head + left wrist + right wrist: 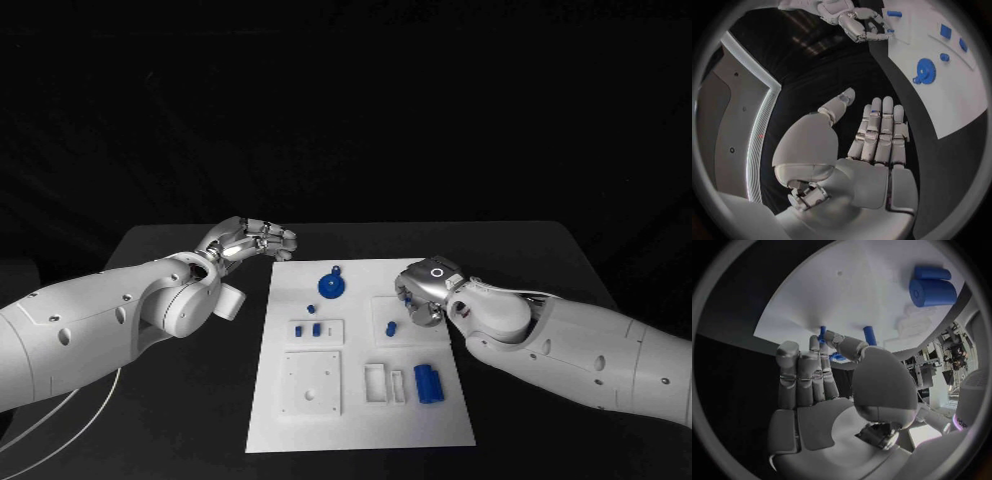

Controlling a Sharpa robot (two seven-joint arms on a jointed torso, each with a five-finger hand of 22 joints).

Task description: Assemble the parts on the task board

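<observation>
Your left hand (pixel 248 241): empty, fingers extended, beside the task board (pixel 361 420). Your right hand (pixel 428 290): over the board; grip on the blue peg (pixel 869 335) cannot be told.

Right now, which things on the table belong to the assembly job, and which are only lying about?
Belong to the job:
task board
blue gear
blue cylinder
small blue pegs
blue peg by the right hand

Lying about:
white cable under the left arm; otherwise the bare black table

Black table (pixel 188 420) under the board
</observation>
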